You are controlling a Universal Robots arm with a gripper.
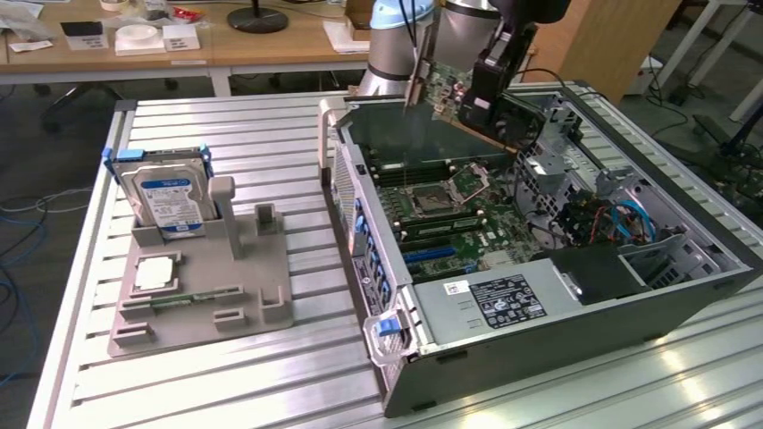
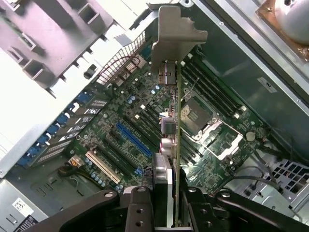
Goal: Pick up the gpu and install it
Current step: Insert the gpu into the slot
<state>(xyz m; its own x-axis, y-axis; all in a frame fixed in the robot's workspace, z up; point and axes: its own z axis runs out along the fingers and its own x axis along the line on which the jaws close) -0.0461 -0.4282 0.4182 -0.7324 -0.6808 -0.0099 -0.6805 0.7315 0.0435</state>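
One gray stand (image 1: 256,299) sits on the slatted table (image 1: 214,384) at the exterior view's left. A hard drive (image 1: 167,198) stands upright in its rear slot, and a small square chip (image 1: 156,272) lies flat in front of that.

Further right, well apart from the stand, an open computer case (image 1: 667,299) lies on its side. Its motherboard (image 1: 448,210) faces up, and a silver power supply (image 1: 507,299) fills the near end.

Above the far end of the case, the gripper (image 1: 483,98) hangs from the arm (image 1: 399,36). Its jaws are closed tight on the gpu (image 1: 439,85). The gpu is up in the air over the motherboard and seated in no slot.

In the wrist view the gpu (image 2: 177,145) shows edge-on as a thin green strip. It runs from the gripper (image 2: 169,215) out to the metal bracket (image 2: 176,34) at its far end. The fingers (image 2: 140,208) press against both of its faces.

Below the gpu lies the motherboard (image 2: 120,116), with a long blue slot (image 2: 133,140) to one side of the card's edge. The square processor socket (image 2: 198,113) lies just to the other side.
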